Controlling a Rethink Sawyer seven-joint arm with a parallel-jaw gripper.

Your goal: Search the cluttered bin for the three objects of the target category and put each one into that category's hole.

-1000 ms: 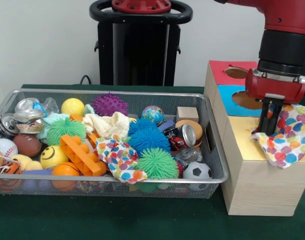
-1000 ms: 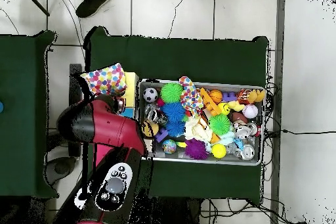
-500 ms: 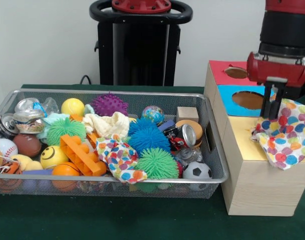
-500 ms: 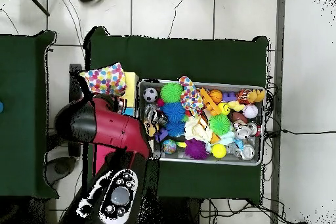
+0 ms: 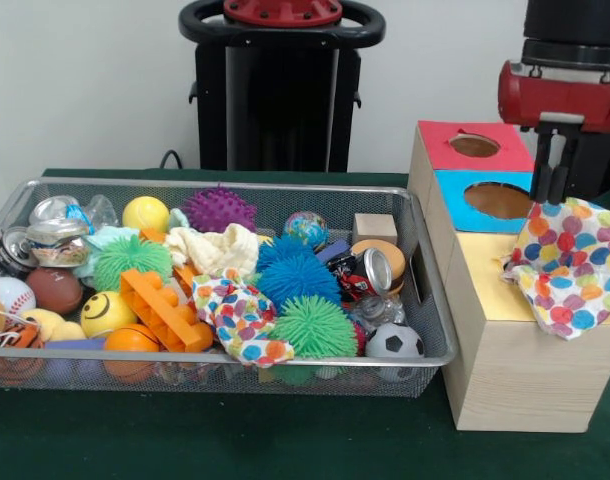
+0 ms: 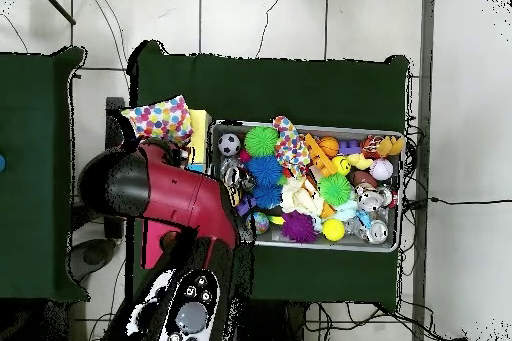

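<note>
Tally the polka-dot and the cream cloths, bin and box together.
Polka-dot cloths: 2, one on the wooden box, one in the bin.
Cream cloth: 1, in the bin.
Total: 3.

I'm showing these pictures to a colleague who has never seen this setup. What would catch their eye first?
Probably the wire bin crammed with bright toys, where spiky balls like the blue one stand out mid-bin. Next, the polka-dot cloth draped over the yellow end of the wooden box beside the bin. Above the cloth hangs the red arm's end effector, apart from it.
</note>
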